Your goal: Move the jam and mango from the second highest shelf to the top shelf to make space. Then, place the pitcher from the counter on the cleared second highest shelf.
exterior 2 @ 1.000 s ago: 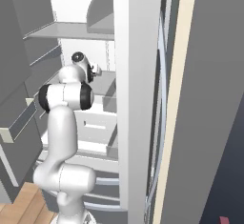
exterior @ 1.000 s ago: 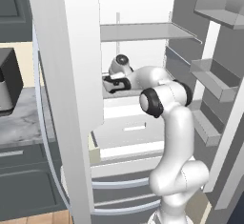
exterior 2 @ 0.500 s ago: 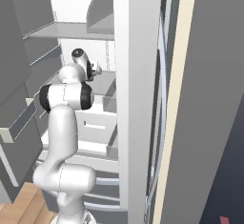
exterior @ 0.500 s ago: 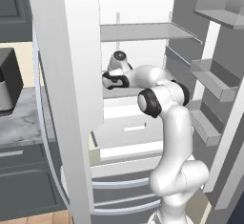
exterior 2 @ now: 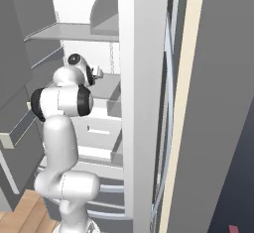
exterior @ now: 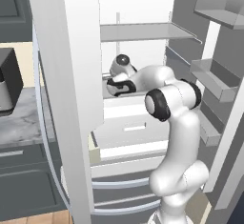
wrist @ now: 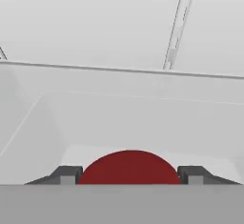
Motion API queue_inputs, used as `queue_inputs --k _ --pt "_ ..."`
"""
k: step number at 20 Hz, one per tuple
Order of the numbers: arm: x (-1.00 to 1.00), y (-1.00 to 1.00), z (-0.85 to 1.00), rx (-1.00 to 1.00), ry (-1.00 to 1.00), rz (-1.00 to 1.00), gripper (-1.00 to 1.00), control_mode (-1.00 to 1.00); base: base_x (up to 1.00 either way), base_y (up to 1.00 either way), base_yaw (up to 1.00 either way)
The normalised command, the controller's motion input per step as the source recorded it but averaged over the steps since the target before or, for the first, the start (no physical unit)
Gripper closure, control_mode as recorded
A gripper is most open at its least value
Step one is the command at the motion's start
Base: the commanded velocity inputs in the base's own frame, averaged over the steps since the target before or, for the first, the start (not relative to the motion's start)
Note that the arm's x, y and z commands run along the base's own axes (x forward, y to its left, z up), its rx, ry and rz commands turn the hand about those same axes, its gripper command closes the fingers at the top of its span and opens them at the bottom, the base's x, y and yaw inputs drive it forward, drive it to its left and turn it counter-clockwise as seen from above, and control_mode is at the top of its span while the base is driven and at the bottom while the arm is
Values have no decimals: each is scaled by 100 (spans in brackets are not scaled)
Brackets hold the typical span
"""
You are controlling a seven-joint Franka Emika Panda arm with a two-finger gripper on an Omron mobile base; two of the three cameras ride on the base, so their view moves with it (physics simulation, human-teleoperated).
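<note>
A dark-red rounded thing, the jam [wrist: 129, 167], sits between my gripper's [wrist: 128, 175] two dark fingertips, which press against its sides. My gripper [exterior: 114, 81] reaches into the white fridge at the level of the second highest shelf [exterior 2: 106, 86], under the top shelf [exterior: 143, 31]. From the right base view my gripper [exterior 2: 97, 72] points toward the fridge's back wall. The mango and the pitcher are out of view. The marble counter [exterior: 19, 123] lies left of the fridge.
The open fridge door [exterior: 71, 89] stands close on the left of my arm. Grey door bins [exterior: 214, 77] line the right-hand door. A white drawer [exterior: 133, 127] sits below the shelves. A black toaster oven [exterior: 10, 77] stands on the counter.
My hand has shifted only slightly inside the fridge, a little up and then back, staying at the second shelf level.
</note>
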Motion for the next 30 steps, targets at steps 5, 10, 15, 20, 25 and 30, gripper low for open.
queue_inputs --k 5,10,15,20,25,30 --pt "-100 -18 31 11 -35 0 100 -100 0 0 0" --pt "-98 -7 94 15 -27 0 100 -100 0 0 0" --pt "-73 0 100 7 -8 0 100 -100 0 0 0" --pt "-73 0 100 0 4 -3 100 -100 0 0 0" --pt "-54 -6 100 0 13 -4 100 -100 0 0 0" --pt "-23 -1 100 0 6 0 100 -100 0 0 0"
